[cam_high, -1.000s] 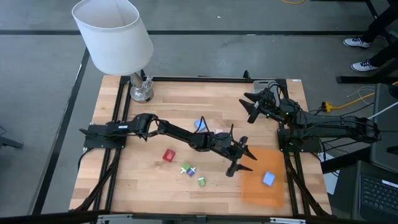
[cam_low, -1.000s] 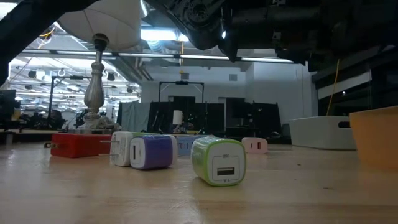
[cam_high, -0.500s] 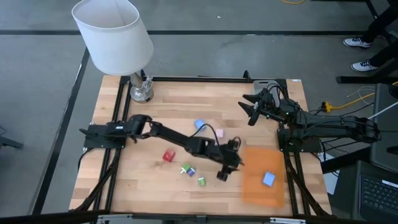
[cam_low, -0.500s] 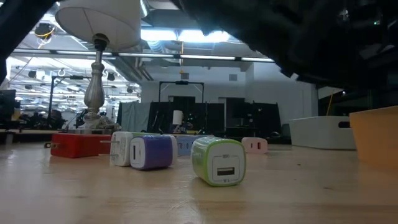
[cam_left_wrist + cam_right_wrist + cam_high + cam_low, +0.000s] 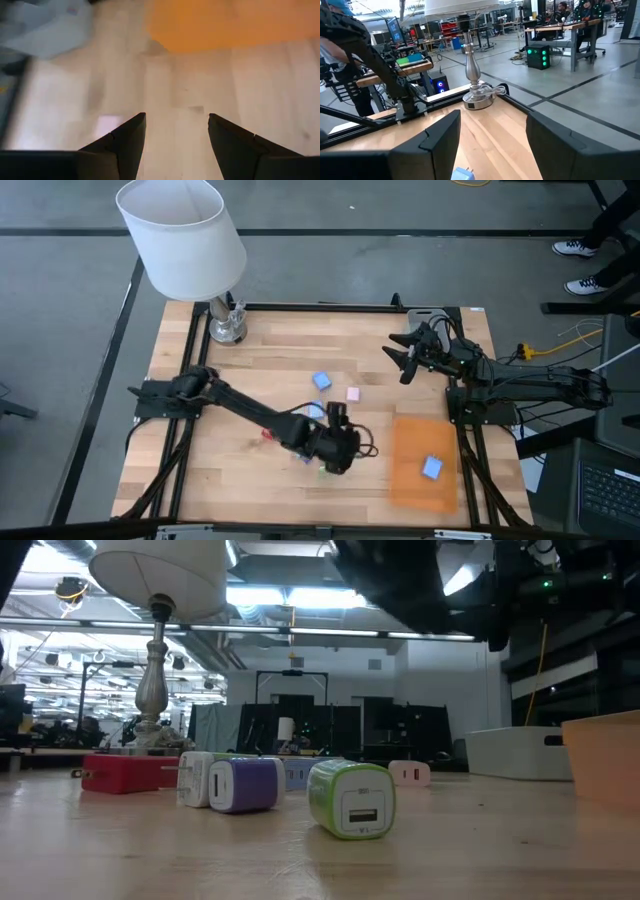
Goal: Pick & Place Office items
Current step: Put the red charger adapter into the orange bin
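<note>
Two arms show from above on your wooden counter (image 5: 250, 360). The left end effector (image 5: 338, 448) hangs low just left of the orange bin (image 5: 424, 462), over the cluster of small pieces, of which red, purple and green bits show beside the arm. One blue piece (image 5: 432, 468) lies in the bin; two other blue pieces (image 5: 321, 381) and a pink one (image 5: 352, 393) sit up-left of it. The right end effector (image 5: 400, 356) waits above the bin's upper edge, near a grey tray (image 5: 422, 315), fingers spread.

At counter height you see a red piece (image 5: 125, 774), a white one (image 5: 195, 778), a purple one (image 5: 245, 785) and a green one (image 5: 350, 798) standing in a row left of the bin's edge (image 5: 603, 760).

Your left wrist camera shows its fingers (image 5: 125, 140) apart with bare wood between them, the bin (image 5: 225, 22) ahead.

Your right wrist camera shows its fingers (image 5: 440, 135) apart, the lamp base (image 5: 477, 97) beyond them, and a blue piece (image 5: 464, 174) between them.
</note>
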Robot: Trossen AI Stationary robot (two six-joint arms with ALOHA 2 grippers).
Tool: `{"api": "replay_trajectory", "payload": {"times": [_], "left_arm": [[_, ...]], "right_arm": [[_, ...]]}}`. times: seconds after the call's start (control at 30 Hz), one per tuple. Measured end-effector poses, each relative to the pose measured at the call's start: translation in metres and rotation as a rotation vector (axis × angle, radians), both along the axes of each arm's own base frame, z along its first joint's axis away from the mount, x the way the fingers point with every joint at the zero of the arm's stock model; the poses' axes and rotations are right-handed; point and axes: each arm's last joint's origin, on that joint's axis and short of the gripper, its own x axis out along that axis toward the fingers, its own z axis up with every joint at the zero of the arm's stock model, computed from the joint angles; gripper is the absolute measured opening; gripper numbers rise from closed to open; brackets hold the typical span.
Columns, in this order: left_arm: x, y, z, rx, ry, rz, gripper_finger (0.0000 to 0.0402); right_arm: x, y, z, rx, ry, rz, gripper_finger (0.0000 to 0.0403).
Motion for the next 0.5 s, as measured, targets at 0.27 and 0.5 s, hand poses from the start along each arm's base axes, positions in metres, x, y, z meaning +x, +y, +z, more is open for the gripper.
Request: {"api": "replay_trajectory", "payload": {"times": [0.27,0.5], "left_arm": [[-0.045,-0.034,0.043,0.027,-0.174,-0.037,0.0209],[-0.101,-0.024,0.019,-0.209,-0.556,-0.101,0.0209]], "right_arm": [[0.0,0.0,0.0,-0.001,-0.004,0.005,0.0224],[0.0,0.0,0.0,0.012,-0.01,0.006,0.0224]]}}
